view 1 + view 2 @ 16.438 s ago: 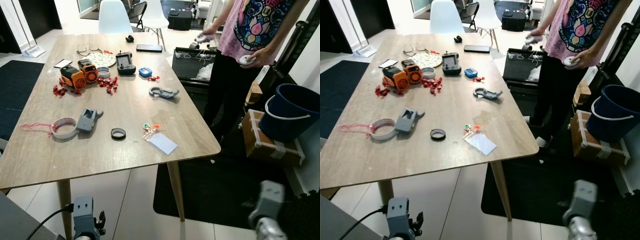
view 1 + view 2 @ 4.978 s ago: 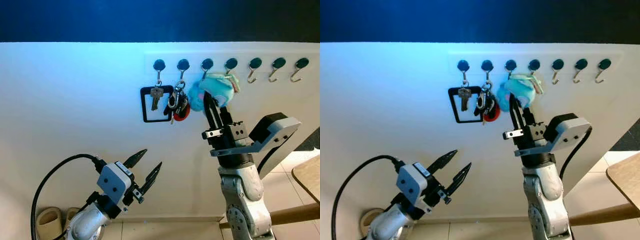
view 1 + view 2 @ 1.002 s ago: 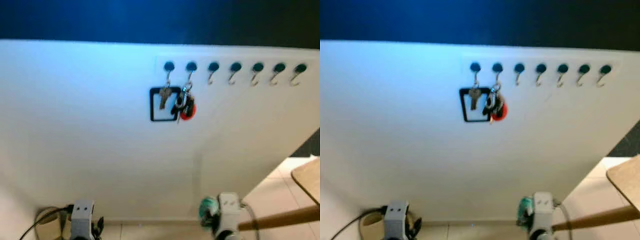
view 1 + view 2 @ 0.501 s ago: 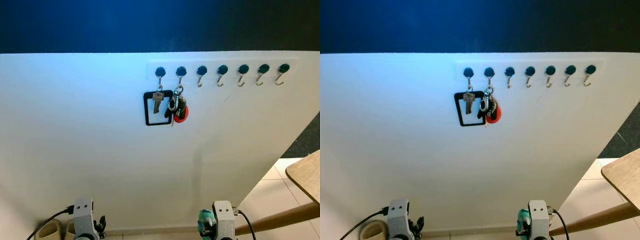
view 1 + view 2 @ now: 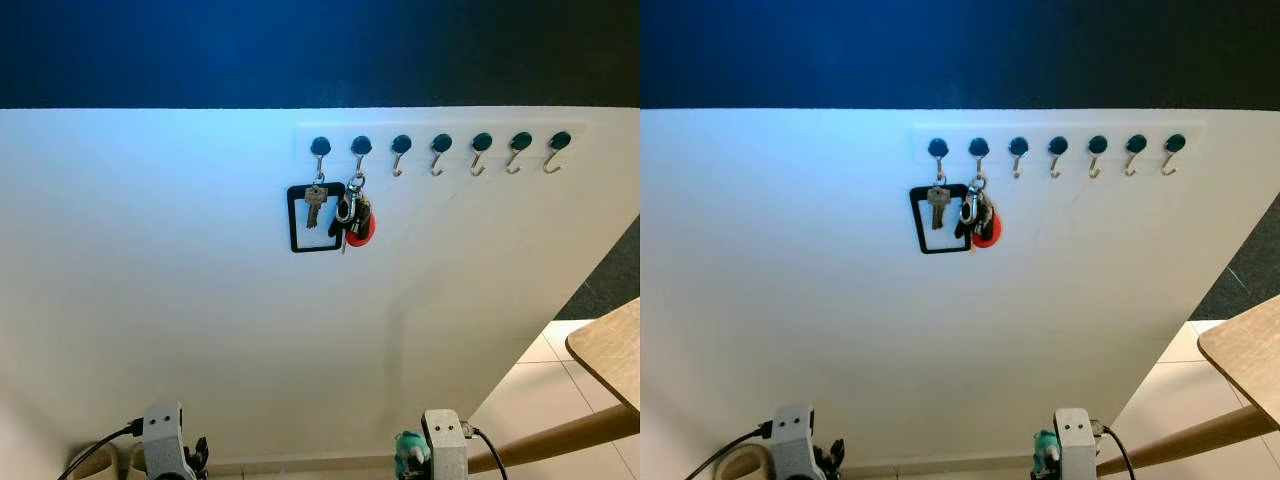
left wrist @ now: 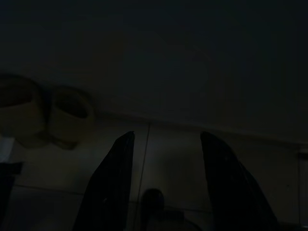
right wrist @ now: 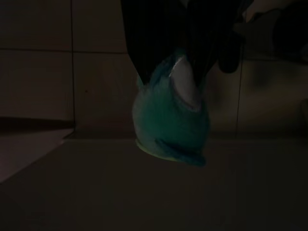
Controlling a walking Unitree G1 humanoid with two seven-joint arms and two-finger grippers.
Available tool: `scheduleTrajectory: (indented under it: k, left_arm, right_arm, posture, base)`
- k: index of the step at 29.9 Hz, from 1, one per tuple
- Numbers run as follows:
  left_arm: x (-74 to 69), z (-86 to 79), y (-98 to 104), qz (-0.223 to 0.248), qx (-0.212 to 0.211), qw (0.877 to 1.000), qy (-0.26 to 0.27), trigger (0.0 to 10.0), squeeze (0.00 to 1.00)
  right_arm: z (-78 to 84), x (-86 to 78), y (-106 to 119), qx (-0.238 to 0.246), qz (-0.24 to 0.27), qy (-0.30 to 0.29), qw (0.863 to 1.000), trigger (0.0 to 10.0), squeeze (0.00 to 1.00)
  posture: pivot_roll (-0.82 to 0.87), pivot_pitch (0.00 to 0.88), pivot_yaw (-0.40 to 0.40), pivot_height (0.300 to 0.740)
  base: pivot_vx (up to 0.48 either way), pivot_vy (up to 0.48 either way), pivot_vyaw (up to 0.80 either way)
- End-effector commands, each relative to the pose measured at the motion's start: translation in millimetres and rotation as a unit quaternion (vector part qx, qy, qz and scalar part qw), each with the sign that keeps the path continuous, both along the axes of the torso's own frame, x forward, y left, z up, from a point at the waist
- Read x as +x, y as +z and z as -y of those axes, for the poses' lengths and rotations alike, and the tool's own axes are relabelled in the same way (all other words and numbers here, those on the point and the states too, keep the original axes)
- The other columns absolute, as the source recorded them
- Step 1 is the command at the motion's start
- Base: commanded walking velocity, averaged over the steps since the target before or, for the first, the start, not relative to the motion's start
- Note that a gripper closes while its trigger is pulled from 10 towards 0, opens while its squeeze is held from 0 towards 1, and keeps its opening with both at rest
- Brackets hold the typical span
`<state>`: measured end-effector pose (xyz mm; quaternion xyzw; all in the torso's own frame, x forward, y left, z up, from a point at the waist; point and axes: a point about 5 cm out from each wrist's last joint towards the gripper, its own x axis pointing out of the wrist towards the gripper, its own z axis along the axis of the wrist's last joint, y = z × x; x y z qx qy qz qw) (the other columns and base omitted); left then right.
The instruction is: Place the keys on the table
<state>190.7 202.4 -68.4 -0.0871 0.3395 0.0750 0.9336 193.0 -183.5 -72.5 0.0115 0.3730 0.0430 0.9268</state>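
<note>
My right gripper (image 7: 171, 72) hangs low near the floor, shut on a teal plush keychain (image 7: 171, 120). The plush also peeks out beside my right wrist (image 5: 445, 455) as a teal plush keychain (image 5: 408, 452); its keys are hidden. My left gripper (image 6: 167, 137) hangs open over the tiled floor in a very dark view. A wooden table corner (image 5: 610, 350) juts in at the right edge.
A white wall stands straight ahead with a row of hooks (image 5: 440, 143). A key on a black frame (image 5: 316, 215) and a key bunch with a red tag (image 5: 356, 218) hang on the two leftmost hooks. Slippers (image 6: 67, 113) lie by the wall base at my left.
The blurred view has steadied and shifted a little. My arms stay low, the right one still gripping the teal plush. The keys on the hooks hang as before.
</note>
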Motion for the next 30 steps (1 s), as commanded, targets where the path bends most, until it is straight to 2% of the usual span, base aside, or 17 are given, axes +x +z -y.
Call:
scheduleTrajectory:
  k: [1,9,30]
  left_arm:
    - [-1.8,-4.9,-0.3,-0.002,0.008,1.0,-0.001,10.0,0.0]
    - [-5.2,-5.8,-2.3,-0.006,0.008,1.0,-0.006,10.0,0.0]
    - [-2.6,-3.0,-1.3,0.001,0.011,1.0,-0.03,10.0,0.0]
  right_arm:
    - [-2.7,-0.2,-0.2,-0.001,0.002,0.006,1.0,10.0,0.0]
    - [-2.8,0.6,0.9,0.002,0.01,0.008,1.0,10.0,0.0]
    - [-7.2,-3.0,-2.0,0.002,0.0,0.02,1.0,10.0,0.0]
  posture:
    - [0.01,0.016,-0.002,0.74]
    - [0.01,0.009,-0.004,0.74]
    - [0.02,0.008,0.001,0.74]
  base:
    - [0.0,0.0,0.0]
    - [-0.241,0.0,0.0]
    - [-0.307,0.0,0.0]
